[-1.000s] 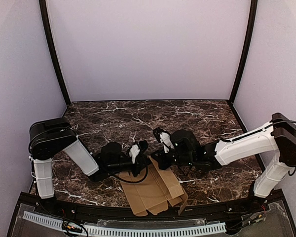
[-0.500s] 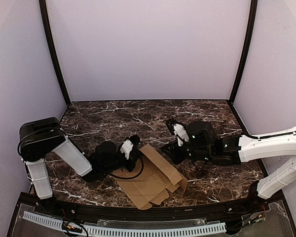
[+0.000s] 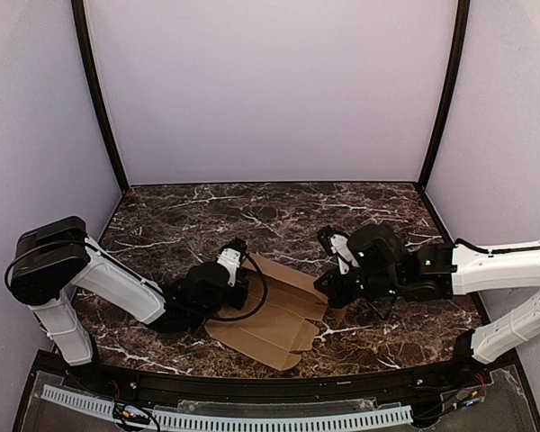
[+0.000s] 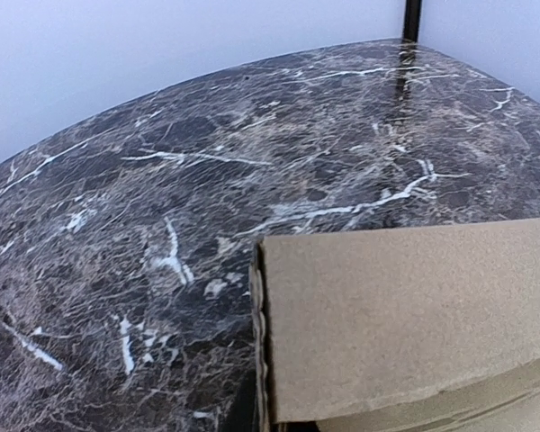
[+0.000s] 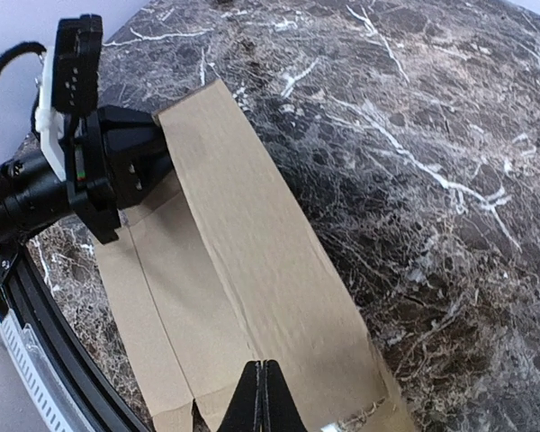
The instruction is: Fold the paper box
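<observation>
From the right wrist alone, closed jaws show above the paper box point(image 5: 252, 270).

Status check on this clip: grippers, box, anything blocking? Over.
Left gripper shut on paper box, left edge. Right gripper shut at its right edge, grip unclear. Box unfolded, a creased sheet. No obstruction in view.

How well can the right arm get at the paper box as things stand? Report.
Probably yes: the right gripper sits right over one end of the paper box, jaws shut, with nothing in between.
</observation>
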Motion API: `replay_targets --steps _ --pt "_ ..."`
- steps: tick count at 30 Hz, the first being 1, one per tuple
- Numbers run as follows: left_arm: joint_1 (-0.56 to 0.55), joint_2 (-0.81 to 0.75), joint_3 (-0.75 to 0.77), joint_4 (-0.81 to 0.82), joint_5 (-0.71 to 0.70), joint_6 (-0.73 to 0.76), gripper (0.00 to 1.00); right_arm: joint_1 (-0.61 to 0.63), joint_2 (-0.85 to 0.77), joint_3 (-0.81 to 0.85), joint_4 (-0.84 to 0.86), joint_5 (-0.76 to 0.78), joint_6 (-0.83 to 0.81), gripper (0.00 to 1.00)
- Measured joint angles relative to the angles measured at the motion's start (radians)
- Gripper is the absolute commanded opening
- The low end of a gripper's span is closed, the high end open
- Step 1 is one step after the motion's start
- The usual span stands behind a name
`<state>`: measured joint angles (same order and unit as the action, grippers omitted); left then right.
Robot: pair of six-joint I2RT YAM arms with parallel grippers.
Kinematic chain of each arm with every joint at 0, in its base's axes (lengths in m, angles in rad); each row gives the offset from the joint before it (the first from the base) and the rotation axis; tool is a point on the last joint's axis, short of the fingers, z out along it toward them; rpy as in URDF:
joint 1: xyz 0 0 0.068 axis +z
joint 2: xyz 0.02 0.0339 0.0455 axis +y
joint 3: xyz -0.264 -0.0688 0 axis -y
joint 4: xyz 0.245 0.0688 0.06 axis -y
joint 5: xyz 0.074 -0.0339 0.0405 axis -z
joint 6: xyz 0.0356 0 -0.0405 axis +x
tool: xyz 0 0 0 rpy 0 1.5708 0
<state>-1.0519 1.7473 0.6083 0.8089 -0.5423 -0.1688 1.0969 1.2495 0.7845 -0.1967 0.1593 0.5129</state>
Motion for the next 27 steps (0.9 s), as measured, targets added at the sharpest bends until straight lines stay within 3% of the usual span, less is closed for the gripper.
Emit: replay_targets --steps 5,12,27 --pt "-0.006 -0.033 0.023 -0.195 -0.123 -0.164 0.00 0.000 0.003 0.000 -0.077 0.018 0.048 0.00" --pt "-0.053 -0.056 0.027 -0.335 -0.210 -0.303 0.00 -0.004 0.059 0.008 -0.129 0.051 0.092 0.00" --pt "-0.081 -0.096 0.027 -0.442 -0.237 -0.415 0.00 -0.020 0.166 0.092 -0.113 0.085 0.090 0.00"
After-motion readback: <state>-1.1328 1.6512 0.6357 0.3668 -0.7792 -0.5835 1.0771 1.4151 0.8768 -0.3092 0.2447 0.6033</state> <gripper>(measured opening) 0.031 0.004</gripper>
